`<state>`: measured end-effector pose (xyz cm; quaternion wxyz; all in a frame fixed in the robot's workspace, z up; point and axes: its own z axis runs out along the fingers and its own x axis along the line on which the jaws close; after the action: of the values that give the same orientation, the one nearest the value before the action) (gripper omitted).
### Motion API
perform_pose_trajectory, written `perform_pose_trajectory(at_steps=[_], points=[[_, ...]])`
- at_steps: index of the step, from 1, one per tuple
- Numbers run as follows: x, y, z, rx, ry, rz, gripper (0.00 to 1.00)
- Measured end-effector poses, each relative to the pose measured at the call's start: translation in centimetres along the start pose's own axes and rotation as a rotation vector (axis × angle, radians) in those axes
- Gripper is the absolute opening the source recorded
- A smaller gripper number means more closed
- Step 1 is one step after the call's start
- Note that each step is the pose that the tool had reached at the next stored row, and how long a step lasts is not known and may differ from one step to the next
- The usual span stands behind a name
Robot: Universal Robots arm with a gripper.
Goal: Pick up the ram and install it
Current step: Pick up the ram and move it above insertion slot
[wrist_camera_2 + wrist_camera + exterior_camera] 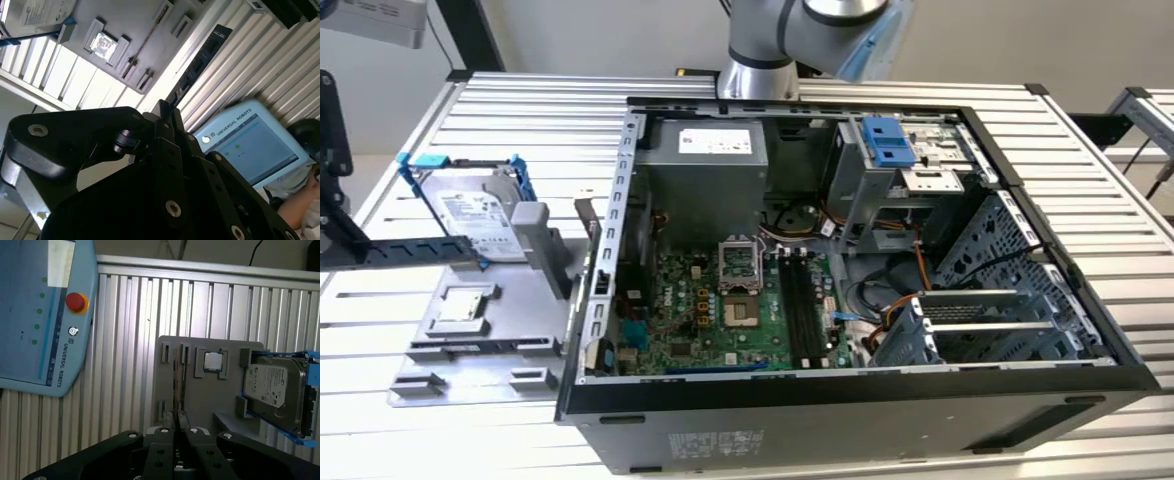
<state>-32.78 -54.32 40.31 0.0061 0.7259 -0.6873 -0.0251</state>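
The ram (202,62) is a long, thin dark stick with chips along its face, and it runs out from between the fingers of my gripper (164,112). In the first wrist view I see the ram (174,385) edge-on as a thin line, with my gripper (175,432) shut on its middle. In the exterior view the ram (407,250) hangs level at the far left, over the grey parts tray (467,345). The open computer case (1067,300) lies to the exterior view's right, its motherboard memory slots (803,300) uncovered.
The tray also holds a silver hard drive in a blue bracket (272,385) and a small square processor chip (213,360). A light-blue teach pendant (40,315) lies on the slatted metal table (1067,140). A person's arm (300,200) shows beside the pendant.
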Motion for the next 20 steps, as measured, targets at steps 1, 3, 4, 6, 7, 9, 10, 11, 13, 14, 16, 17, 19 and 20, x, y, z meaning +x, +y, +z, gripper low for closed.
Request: perform_pose_trajectory(at_steps=[1, 3, 4, 6, 7, 9, 10, 11, 13, 14, 16, 17, 19, 20], points=[[0.03, -0.62, -0.03, -0.0006, 0.0, 0.0, 0.0], [0.08, -1.48, -0.07, -0.0011, 0.0, 0.0, 0.0], [0.1, -1.82, -0.07, -0.0011, -0.0001, 0.0, 0.0], [0.13, -2.48, -0.11, -0.0015, -0.0001, 0.0, 0.0], [0.15, -2.75, -0.12, -0.0015, -0.0001, 0.0, 0.0], [0.18, -3.26, -0.14, -0.0016, 0.0, 0.0, 0.0], [0.19, -3.52, -0.15, -0.0017, 0.0, 0.0, 0.0], [0.2, -3.77, -0.17, -0.0018, 0.0001, 0.0, 0.0], [0.23, -4.21, -0.19, -0.0018, 0.0002, 0.0, 0.0], [0.24, -4.43, -0.19, -0.0017, 0.0001, 0.0, 0.0], [0.27, -4.91, -0.22, -0.0018, 0.0004, 0.0, 0.0], [0.28, -5.16, -0.23, -0.0018, 0.0004, 0.0, 0.0], [0.31, -5.67, -0.25, -0.0018, 0.0004, 0.0, 0.0], [0.32, -5.92, -0.26, -0.0018, 0.0004, 0.0, 0.0]])
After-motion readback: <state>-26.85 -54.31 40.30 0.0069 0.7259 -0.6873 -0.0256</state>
